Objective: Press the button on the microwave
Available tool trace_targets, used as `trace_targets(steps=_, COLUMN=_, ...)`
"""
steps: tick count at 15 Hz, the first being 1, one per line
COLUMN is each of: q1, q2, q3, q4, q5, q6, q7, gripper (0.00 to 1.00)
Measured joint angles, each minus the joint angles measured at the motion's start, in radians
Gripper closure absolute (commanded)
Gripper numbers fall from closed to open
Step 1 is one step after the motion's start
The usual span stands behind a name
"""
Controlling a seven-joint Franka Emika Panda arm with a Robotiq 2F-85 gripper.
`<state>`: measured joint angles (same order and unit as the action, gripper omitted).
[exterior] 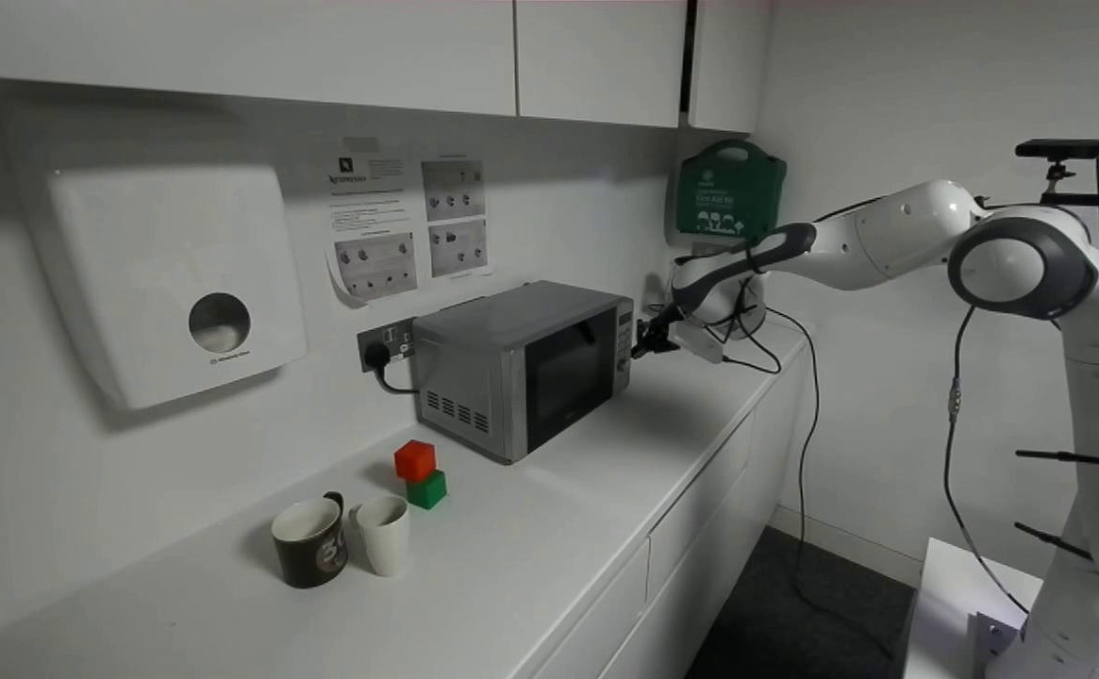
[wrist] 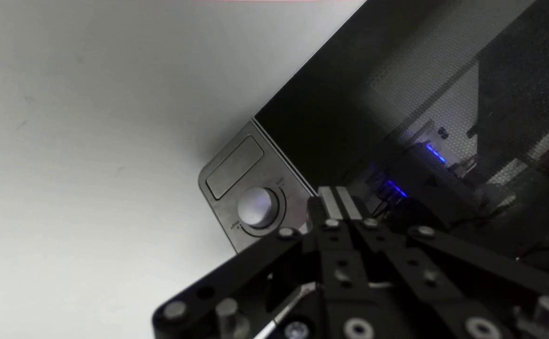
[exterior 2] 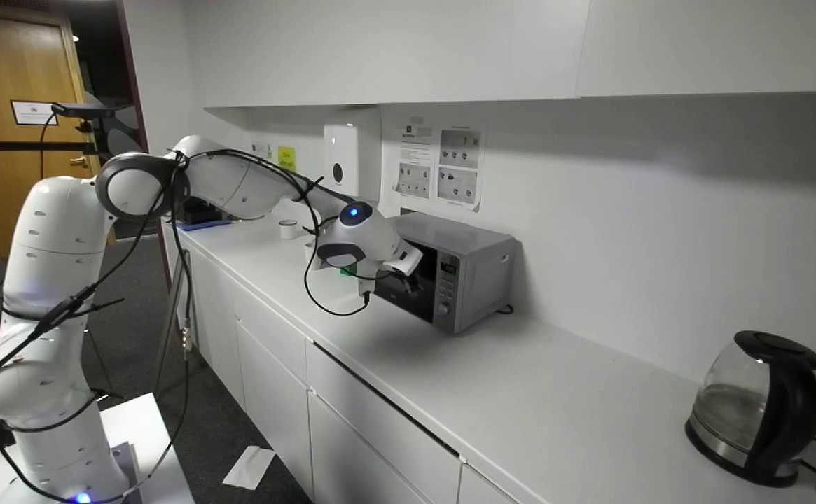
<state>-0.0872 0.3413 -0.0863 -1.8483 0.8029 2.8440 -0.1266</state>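
The microwave (exterior: 523, 368) is on the white counter (exterior 2: 555, 399), back near the wall (exterior 2: 660, 210) and under the cupboards (exterior: 596, 61), with a black plug (exterior: 376, 355) in the socket (exterior: 401, 337) at its end. The gripper (wrist: 340, 190) is closed, fingertips (wrist: 330, 203) together and nothing between them, right by where the control strip (exterior: 624, 344) meets the dark window (exterior: 568, 368). Can't tell if it's touching. It blocks part of the strip in the wrist view, but the round knob (wrist: 257, 207) and long flat button (wrist: 235, 167) are in plain sight.

Clutter-wise: a dark mug (exterior: 310, 547) and a white mug (exterior: 385, 539) sit off the end away from the controls, with a red block (exterior: 415, 460) on a green block (exterior: 427, 489) between them and the microwave. Loose cables (exterior 2: 338, 315) loop off the arm (exterior: 874, 247) near the gripper. The kettle (exterior 2: 758, 413) is well apart on the controls side, and a first aid kit (exterior: 731, 193) is up on the wall behind the arm.
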Motion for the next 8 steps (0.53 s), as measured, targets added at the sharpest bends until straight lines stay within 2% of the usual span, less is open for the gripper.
trace_targets(steps=8, q1=0.012, q2=0.039, q3=0.0, q4=0.008, q5=0.0, q6=0.013, q7=0.008, gripper=1.0)
